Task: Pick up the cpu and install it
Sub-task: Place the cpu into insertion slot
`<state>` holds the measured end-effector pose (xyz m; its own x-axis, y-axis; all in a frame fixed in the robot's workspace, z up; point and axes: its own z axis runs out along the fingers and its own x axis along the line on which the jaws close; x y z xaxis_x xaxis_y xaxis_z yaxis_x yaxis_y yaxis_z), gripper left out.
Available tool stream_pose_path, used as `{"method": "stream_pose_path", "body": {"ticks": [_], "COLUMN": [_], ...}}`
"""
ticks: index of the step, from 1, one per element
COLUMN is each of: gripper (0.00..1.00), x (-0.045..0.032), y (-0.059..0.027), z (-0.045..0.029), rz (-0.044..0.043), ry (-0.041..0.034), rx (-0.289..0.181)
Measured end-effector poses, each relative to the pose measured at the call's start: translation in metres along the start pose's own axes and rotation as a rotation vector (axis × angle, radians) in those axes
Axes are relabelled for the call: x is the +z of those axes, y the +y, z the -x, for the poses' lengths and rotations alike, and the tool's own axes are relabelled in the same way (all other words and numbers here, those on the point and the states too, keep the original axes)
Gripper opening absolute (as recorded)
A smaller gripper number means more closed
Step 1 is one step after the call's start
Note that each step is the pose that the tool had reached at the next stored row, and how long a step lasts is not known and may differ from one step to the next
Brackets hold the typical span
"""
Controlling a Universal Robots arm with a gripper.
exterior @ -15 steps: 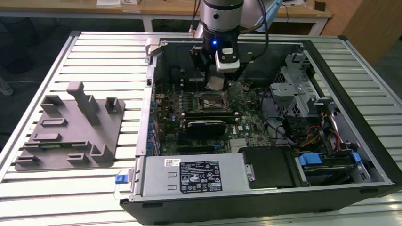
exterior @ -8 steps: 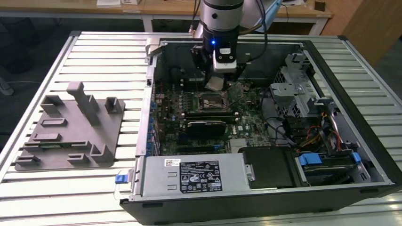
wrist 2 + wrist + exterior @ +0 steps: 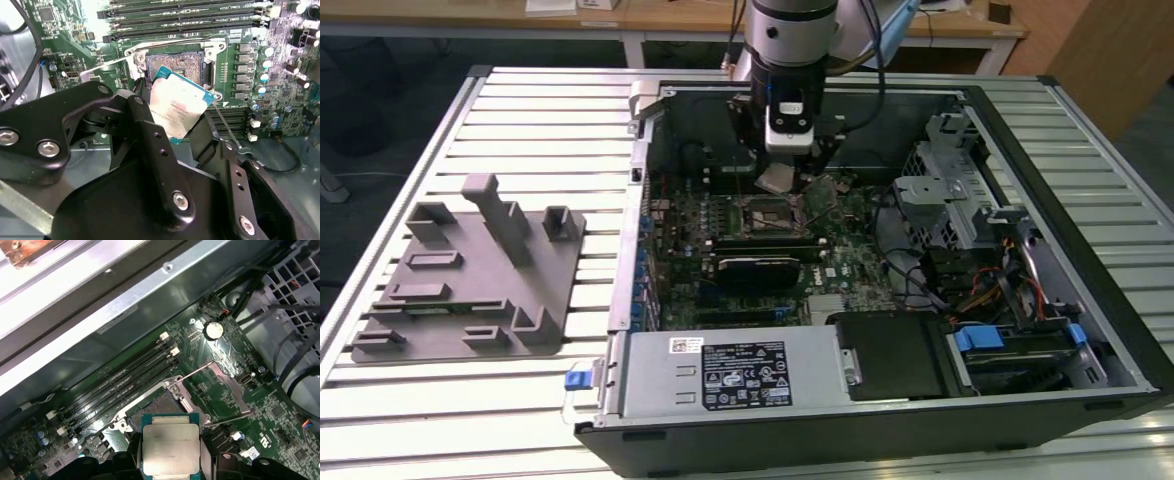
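My gripper (image 3: 781,172) hangs inside the open computer case (image 3: 1067,300), shut on the cpu (image 3: 778,179). The cpu (image 3: 176,107) is a flat square chip with a silvery top and a thin teal rim, pinched by its edges between two black fingers (image 3: 145,125) and held at a tilt. The dark socket (image 3: 175,62) lies uncovered a little below and beyond the cpu, which does not touch it. In the first wrist view the cpu (image 3: 170,449) sits just short of the socket (image 3: 157,407), whose metal frame (image 3: 222,385) is swung open to one side.
Memory slots (image 3: 185,20) run beside the socket. A black block (image 3: 754,268) lies on the board nearer the power supply (image 3: 734,370). Drive cages and cables (image 3: 974,250) fill the exterior view's right. A grey fixture plate (image 3: 467,280) stands on the slatted table (image 3: 520,120).
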<state>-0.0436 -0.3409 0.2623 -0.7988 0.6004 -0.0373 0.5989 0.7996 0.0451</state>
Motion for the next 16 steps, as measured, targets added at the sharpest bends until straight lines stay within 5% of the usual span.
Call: {"method": "stream_pose_path", "body": {"ticks": [16], "gripper": [0.55], "x": [0.0000], "y": [0.0000], "z": [0.0000], "rz": [-0.0050], "ry": [-0.0060], "rx": [0.132]}}
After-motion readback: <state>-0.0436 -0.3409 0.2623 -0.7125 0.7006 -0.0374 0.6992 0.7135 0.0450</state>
